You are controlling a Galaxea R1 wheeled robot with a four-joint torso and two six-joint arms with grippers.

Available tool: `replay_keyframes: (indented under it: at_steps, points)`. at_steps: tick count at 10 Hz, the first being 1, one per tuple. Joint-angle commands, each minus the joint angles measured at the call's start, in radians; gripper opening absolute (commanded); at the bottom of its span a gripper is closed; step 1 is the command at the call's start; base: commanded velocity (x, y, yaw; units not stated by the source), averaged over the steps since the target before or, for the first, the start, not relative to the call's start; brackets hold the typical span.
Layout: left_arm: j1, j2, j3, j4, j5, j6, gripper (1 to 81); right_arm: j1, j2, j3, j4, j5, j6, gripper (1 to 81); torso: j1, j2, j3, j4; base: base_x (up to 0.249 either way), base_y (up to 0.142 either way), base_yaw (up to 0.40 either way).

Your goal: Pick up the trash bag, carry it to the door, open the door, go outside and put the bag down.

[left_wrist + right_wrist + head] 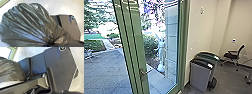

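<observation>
The trash bag (26,26), dark and shiny, bulges out in the left wrist view, its folds drawn together into a tight neck where my left gripper (51,43) is shut on it. Part of the same bag (11,71) shows in the right wrist view, beside the robot's jointed bar. In the head view stands the door (137,45), green-framed with glass and a metal handle (143,72); whether it is ajar I cannot tell. A paved yard (106,71) lies beyond it.
Two bins, a grey one (200,76) and a green-topped one (209,56), stand by the wall right of the doorway. Farther right is a black office chair (234,55). Outside, a pale statue (161,53) stands near shrubs (149,46).
</observation>
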Motion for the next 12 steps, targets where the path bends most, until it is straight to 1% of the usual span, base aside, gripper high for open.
replay_keyframes:
  at_steps: [1,12]
  points:
    - [-0.058,-0.006,0.002,0.012,0.050,0.010,1.0,0.036,0.005,0.000,-0.006,-0.055,-0.006,81.1,0.000,0.000,0.000,0.000,0.147,0.000,0.000]
    - [-0.058,-0.003,0.002,0.012,0.050,0.010,1.0,0.038,0.005,-0.001,-0.006,-0.055,-0.006,81.1,0.000,0.000,0.000,0.000,0.140,0.000,0.000]
